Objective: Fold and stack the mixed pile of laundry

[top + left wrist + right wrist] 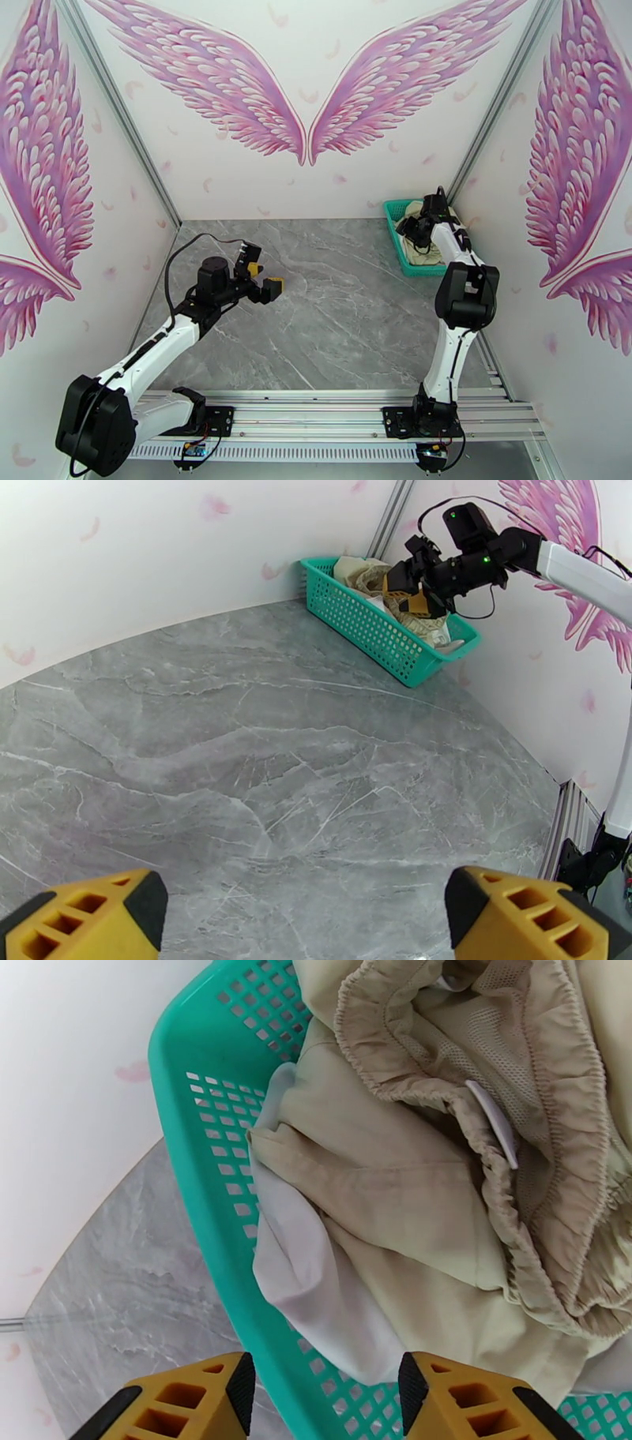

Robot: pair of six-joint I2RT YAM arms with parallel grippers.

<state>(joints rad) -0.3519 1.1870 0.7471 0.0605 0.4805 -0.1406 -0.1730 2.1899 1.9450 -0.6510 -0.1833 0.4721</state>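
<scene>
the right hand (322,1386) is hovering half-spread over the cream-beige cloth pile (411,1197) in the teal-green plastic basket (207,1145). next: pinching one garment.

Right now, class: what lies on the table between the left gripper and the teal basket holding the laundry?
Nothing but bare grey tabletop; the left wrist view shows it from the left gripper to the teal basket.

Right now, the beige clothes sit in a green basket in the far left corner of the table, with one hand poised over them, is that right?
Not quite: the top external view shows the green basket in the far right corner of the table, not the left. The rest holds: the beige clothes sit in it, with the right hand poised over them.
</scene>
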